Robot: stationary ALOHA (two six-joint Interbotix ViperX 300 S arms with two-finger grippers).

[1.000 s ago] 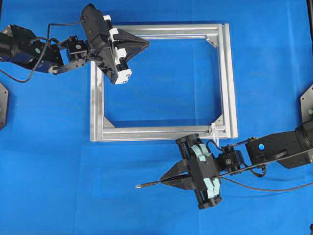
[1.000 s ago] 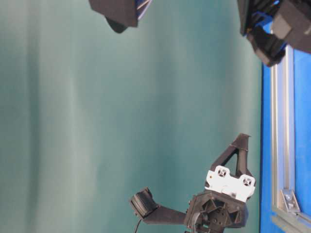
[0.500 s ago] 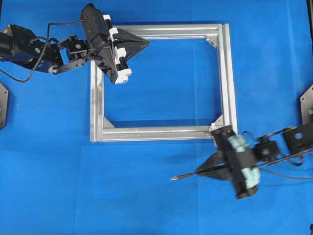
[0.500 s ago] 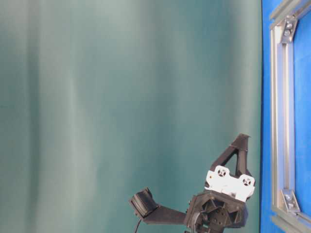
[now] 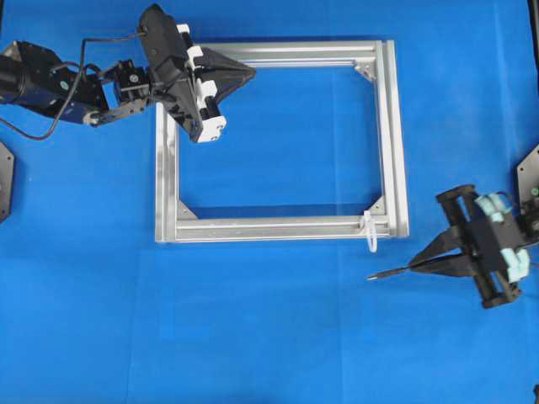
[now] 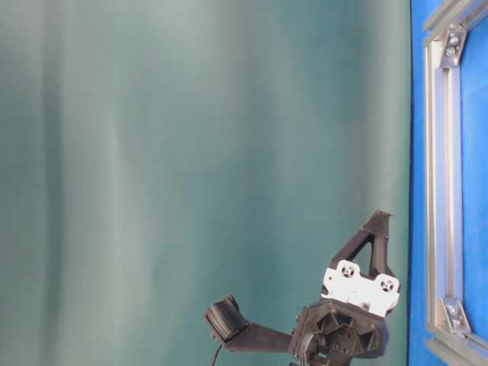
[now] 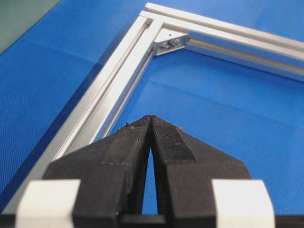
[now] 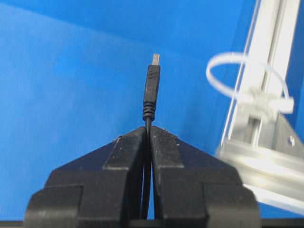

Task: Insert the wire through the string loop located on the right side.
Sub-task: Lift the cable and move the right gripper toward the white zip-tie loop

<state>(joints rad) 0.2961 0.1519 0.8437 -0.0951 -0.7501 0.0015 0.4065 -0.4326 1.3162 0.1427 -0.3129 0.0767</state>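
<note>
Pinched just behind its stiff plug, the light, limp wire (image 5: pixel 396 270) juts from the right gripper (image 5: pixel 440 258)'s closed fingers at 4 o'clock of the string loop (image 5: pixel 370 233); left gripper (image 5: pixel 249 74) shut, empty.

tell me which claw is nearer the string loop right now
Right. The right claw, shut on the wire, sits just beside the string loop; the left claw rests over the frame's opposite corner.
</note>
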